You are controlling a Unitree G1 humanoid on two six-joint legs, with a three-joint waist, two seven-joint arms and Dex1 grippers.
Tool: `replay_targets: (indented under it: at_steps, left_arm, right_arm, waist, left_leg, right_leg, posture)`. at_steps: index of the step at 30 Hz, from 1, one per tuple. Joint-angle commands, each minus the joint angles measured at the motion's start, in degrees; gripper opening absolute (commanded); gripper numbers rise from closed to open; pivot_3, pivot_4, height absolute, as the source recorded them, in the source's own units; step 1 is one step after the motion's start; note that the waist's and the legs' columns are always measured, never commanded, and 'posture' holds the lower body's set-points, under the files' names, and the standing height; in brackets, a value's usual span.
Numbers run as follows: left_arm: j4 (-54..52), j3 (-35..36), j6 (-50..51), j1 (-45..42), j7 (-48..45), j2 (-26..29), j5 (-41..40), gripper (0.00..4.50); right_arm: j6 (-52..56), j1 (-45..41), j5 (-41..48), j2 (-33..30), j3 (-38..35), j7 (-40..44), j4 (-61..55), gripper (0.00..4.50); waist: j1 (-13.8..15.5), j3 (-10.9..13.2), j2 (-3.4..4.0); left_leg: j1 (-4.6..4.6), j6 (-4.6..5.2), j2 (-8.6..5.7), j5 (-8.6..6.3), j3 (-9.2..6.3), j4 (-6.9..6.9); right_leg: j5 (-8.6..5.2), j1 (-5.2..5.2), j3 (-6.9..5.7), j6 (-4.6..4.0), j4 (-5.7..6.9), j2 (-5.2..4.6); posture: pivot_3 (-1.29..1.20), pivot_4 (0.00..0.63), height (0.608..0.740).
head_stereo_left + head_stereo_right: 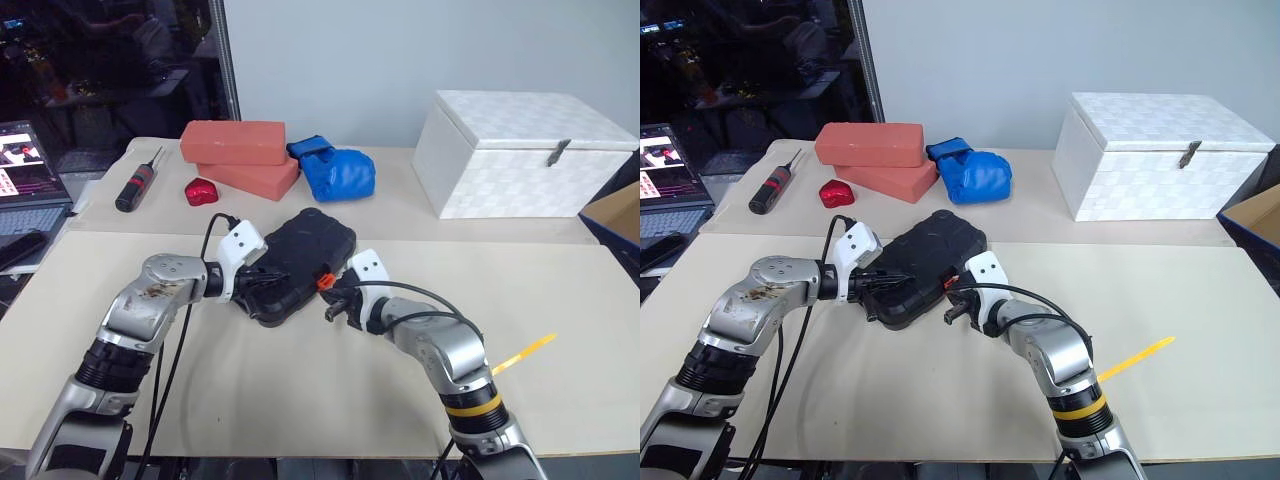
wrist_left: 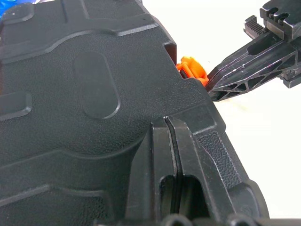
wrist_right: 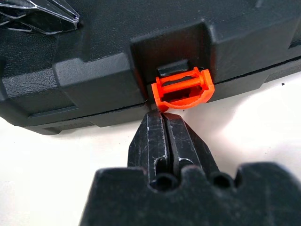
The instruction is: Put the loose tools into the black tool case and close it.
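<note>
The black tool case [image 1: 305,250] lies flat mid-table with its lid down on the base, so its inside is hidden. Its orange latch [image 3: 183,89] sticks out from the near edge. My right gripper [image 3: 162,115] is shut, and its tips touch the underside of the latch [image 1: 325,281]. My left gripper [image 1: 262,275] is shut too, and its tips [image 2: 167,120] rest on the lid near the case's left corner. A slim yellow-orange stick [image 1: 523,353] lies loose on the table to the right of my right arm. I cannot tell what it is.
A black-and-red screwdriver [image 1: 137,184], a small red object [image 1: 201,191], two red bricks [image 1: 240,150] and a blue glove [image 1: 335,170] lie behind the case. A white box [image 1: 525,150] stands back right, beside a cardboard box [image 1: 620,215]. A laptop [image 1: 25,185] sits far left.
</note>
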Motion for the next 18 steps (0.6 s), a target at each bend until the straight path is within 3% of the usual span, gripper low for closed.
replay_targets:
  at_steps: [1,18]
  left_arm:
    - [1.5,-3.2,1.5,2.1,-0.6,0.0,2.0,0.00]
    - [1.8,-3.7,1.5,2.0,-0.7,-0.4,2.4,0.00]
  right_arm:
    - [-0.4,-1.9,-0.9,-1.1,-1.5,-0.9,-3.7,0.06]
    - [1.7,-1.7,-2.6,-4.8,0.2,-0.1,-2.4,0.06]
  waist:
    - [0.0,0.0,0.00]
    - [0.3,0.0,0.01]
  left_leg:
    - [0.00,0.00,0.00,0.00,0.00,0.00]
    - [-0.01,0.00,-0.01,0.00,0.00,0.02]
  right_leg:
    - [0.00,0.00,0.00,0.00,0.00,0.00]
    - [-0.02,0.04,-0.01,0.03,-0.06,-0.04]
  posture:
    - [0.00,0.150,0.736]
    - [0.00,0.150,0.736]
